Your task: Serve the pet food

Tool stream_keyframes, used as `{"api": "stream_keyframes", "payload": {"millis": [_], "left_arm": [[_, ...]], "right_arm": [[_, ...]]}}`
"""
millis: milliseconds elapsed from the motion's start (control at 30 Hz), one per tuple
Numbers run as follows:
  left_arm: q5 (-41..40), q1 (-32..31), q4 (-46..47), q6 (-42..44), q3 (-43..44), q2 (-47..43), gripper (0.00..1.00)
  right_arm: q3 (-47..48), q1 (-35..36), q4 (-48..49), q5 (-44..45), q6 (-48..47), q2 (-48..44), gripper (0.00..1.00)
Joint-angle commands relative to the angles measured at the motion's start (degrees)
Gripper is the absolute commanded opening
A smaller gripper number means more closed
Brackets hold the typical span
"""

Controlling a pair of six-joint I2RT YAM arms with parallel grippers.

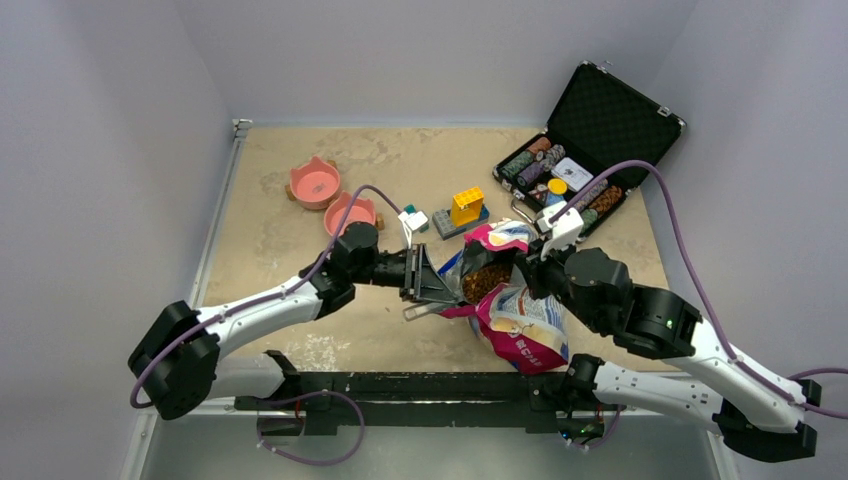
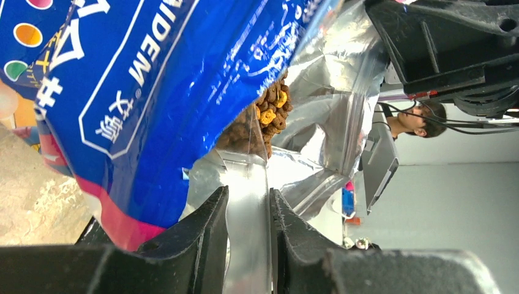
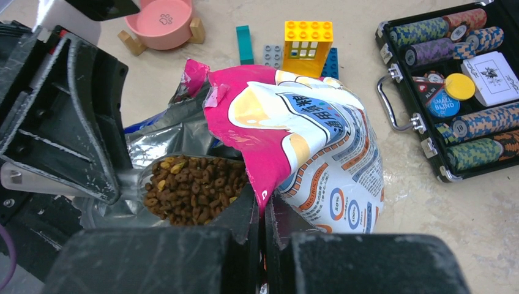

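The pink-and-blue pet food bag (image 1: 522, 328) stands open at the table's near middle. My right gripper (image 3: 264, 199) is shut on the pink edge of the bag's mouth (image 3: 287, 131) and holds it up. My left gripper (image 2: 248, 193) is shut on the flat clear handle of a plastic scoop (image 2: 248, 177). The scoop (image 3: 196, 187) sits in the bag mouth, heaped with brown kibble (image 3: 190, 190). In the top view the left gripper (image 1: 432, 280) meets the bag from the left and the right gripper (image 1: 530, 272) from the right. Kibble also shows in the left wrist view (image 2: 269, 116).
Two pink pet bowls (image 1: 315, 183) (image 1: 350, 212) on wooden stands sit at the back left; one shows in the right wrist view (image 3: 164, 21). Toy bricks (image 1: 462, 210) lie behind the bag. An open black case of poker chips (image 1: 570, 180) stands at the back right.
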Motion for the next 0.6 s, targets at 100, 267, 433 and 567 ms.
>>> {"api": "stream_keyframes", "payload": {"millis": [100, 267, 433, 567], "left_arm": [[-1.1, 1.7, -4.3, 2.3, 1.2, -7.3, 0.00], [-0.7, 3.2, -10.8, 1.2, 3.6, -6.8, 0.00], [-6.3, 4.7, -34.1, 0.9, 13.9, -4.5, 0.00], [-6.3, 4.5, -39.0, -0.4, 21.1, -4.4, 0.00]], "right_arm": [[-0.3, 0.2, 6.5, 1.2, -3.4, -2.5, 0.00], [0.9, 0.2, 3.7, 3.9, -2.7, -1.7, 0.00], [2.6, 0.2, 2.0, 4.2, 1.0, 0.9, 0.00], [2.2, 0.2, 2.5, 4.0, 1.9, 0.7, 0.00]]}}
